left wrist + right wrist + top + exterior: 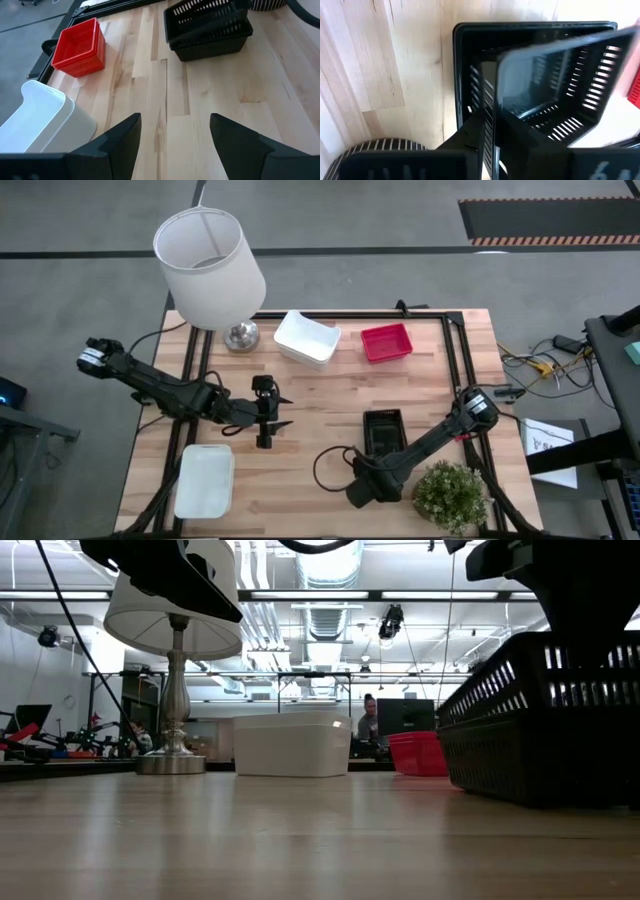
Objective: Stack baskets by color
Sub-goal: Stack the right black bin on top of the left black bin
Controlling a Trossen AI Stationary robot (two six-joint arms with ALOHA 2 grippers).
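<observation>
A black mesh basket (383, 432) stands on the table at the near right. A second black basket (555, 75) sits tilted in it, with my right gripper (492, 117) shut on its near wall from above. A white basket (307, 338) and a red basket (386, 342) stand at the far side. Another white basket (205, 480) lies at the near left corner. My left gripper (270, 410) hovers open over bare wood at the middle left, with nothing between its fingers (120, 140). My right gripper pinches the tilted black basket's near end wall (491, 137), one finger inside the basket and one outside. The fingers point steeply down. The basket hangs tilted, its far end (210, 20) down inside the lower black basket.
A lamp with a white shade (210, 265) stands at the far left on a metal foot (240, 335). A small potted plant (450, 495) stands at the near right, close to my right arm. A black cable (330, 465) loops on the wood. A person (370, 720) sits beyond the table.
</observation>
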